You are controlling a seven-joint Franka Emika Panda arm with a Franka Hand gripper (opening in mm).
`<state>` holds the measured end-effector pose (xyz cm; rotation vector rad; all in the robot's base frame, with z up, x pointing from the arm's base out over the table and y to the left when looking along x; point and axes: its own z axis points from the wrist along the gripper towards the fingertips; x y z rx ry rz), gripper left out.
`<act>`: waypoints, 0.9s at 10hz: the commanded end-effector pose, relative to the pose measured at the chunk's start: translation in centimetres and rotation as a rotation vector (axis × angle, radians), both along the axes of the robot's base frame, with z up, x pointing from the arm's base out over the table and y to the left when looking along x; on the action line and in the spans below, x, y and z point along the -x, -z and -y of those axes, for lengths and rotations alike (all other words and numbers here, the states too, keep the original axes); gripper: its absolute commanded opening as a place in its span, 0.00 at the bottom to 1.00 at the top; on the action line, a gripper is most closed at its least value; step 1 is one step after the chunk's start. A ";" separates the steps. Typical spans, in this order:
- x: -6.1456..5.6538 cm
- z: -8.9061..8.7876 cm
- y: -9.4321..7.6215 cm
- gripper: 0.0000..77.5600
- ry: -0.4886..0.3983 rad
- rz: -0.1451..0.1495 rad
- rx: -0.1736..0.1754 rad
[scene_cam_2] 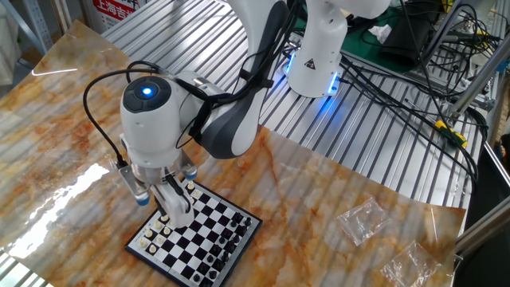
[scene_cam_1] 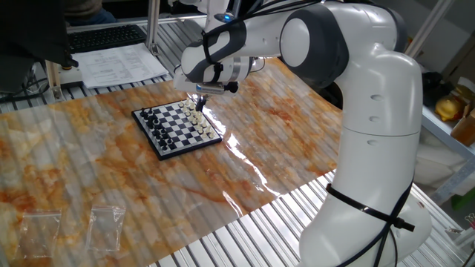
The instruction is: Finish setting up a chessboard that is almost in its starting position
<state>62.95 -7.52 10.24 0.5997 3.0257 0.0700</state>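
The small chessboard [scene_cam_1: 178,127] lies on the marbled tabletop, with black pieces along its left side and cream pieces [scene_cam_1: 197,119] along its right side. My gripper [scene_cam_1: 199,99] points down over the cream side, close above the pieces. In the other fixed view the chessboard [scene_cam_2: 209,233] sits under my wrist, and the gripper [scene_cam_2: 171,214] hangs over the cream rows at the board's left corner. One white finger [scene_cam_2: 178,210] shows there. The fingertips are shut, but too small and too hidden to tell whether they are holding a piece.
Two clear plastic bags [scene_cam_1: 104,226] lie at the near left of the table, seen at the right in the other view [scene_cam_2: 362,219]. A printed paper sheet [scene_cam_1: 122,63] and a keyboard [scene_cam_1: 104,35] lie beyond the far edge. Cables [scene_cam_2: 398,72] run past my base.
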 end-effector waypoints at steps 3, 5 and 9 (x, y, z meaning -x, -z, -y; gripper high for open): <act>0.0 0.0 0.1 0.01 0.017 -0.005 0.018; 0.0 0.0 0.1 0.01 0.026 -0.005 0.020; 0.0 0.0 0.1 0.01 0.046 -0.005 0.019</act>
